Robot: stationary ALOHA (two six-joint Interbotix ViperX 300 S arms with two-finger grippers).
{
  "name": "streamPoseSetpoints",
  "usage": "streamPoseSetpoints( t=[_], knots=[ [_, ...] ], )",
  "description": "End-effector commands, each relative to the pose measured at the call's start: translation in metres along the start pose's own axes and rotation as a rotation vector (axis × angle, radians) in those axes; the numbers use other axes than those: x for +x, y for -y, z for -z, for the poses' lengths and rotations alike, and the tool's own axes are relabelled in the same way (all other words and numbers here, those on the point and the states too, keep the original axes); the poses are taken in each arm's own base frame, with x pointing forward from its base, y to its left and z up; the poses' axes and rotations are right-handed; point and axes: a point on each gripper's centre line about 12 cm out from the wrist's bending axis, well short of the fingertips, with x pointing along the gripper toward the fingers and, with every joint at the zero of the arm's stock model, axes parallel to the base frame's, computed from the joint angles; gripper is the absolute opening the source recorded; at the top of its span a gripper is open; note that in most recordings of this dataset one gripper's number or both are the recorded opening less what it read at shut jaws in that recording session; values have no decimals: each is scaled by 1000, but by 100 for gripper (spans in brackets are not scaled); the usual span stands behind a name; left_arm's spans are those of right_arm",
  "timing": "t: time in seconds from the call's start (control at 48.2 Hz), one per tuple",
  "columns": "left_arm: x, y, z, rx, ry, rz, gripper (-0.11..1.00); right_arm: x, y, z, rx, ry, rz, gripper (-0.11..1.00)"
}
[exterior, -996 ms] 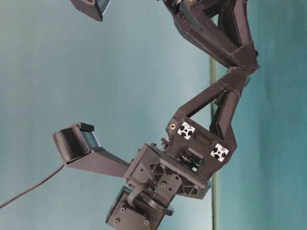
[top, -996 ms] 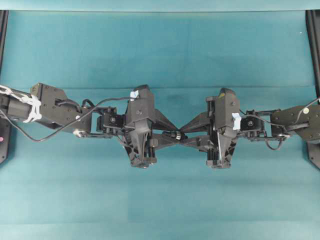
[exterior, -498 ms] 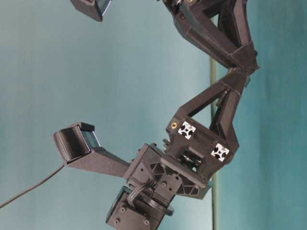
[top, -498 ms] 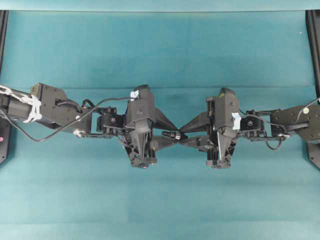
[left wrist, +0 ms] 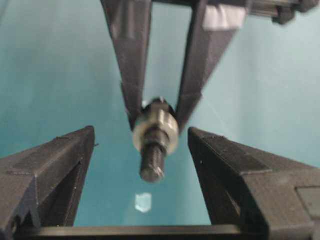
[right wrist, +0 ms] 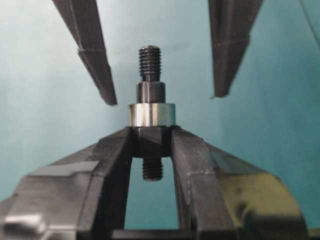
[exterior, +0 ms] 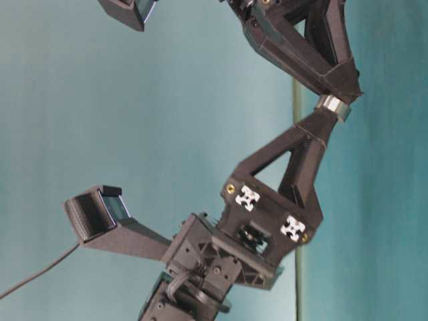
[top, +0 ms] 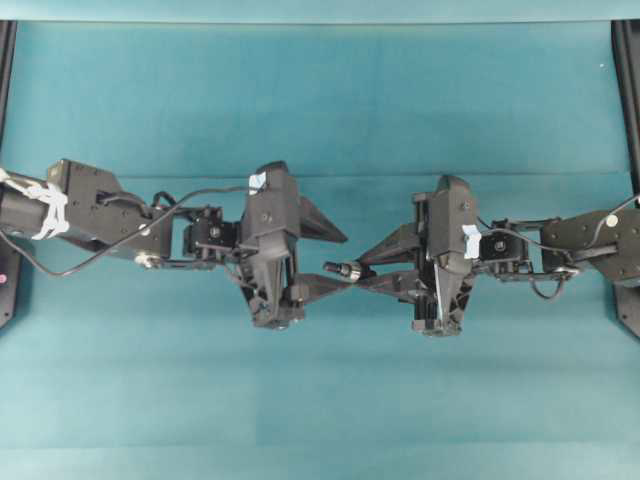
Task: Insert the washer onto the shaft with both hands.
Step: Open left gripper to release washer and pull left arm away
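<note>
The dark stepped shaft (right wrist: 150,75) is pinched at its thick middle by my right gripper (right wrist: 151,137), which is shut on it. The silvery washer (right wrist: 150,114) is threaded on the shaft and rests against the right fingertips. The shaft's threaded end sticks out past the washer toward my left gripper (left wrist: 141,131). The left gripper is open, its fingers (right wrist: 97,75) spread either side of the shaft and touching nothing. From overhead, the left gripper (top: 343,260) faces the right gripper (top: 366,272) in mid-air over the table, with the shaft (top: 340,268) between them. The washer (exterior: 332,106) also glints in the table-level view.
A teal cloth (top: 320,100) covers the table under both arms. A tiny pale bit (left wrist: 143,202) lies on it below the grippers. Black frame rails run along the left and right edges (top: 628,100).
My left gripper has opened, let go of the washer and drawn back to the left. The washer stays on the shaft. My right gripper has held still.
</note>
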Motion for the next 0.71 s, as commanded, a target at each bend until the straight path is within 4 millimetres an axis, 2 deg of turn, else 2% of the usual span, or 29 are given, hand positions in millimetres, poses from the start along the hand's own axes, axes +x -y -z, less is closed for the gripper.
streamPoseSetpoints(
  t=[0.0, 0.187, 0.685],
  knots=[
    [-6, 3, -11, 4, 27, 8, 81, 2, -1, -9, 3, 29, -3, 0],
    [-15, 5, -20, 3, 27, 10, 81, 2, -1, -6, 3, 1, -1, 0],
    [-45, 12, -3, 8, -62, 19, 81, 2, -1, -4, -3, -20, -1, 0]
  ],
)
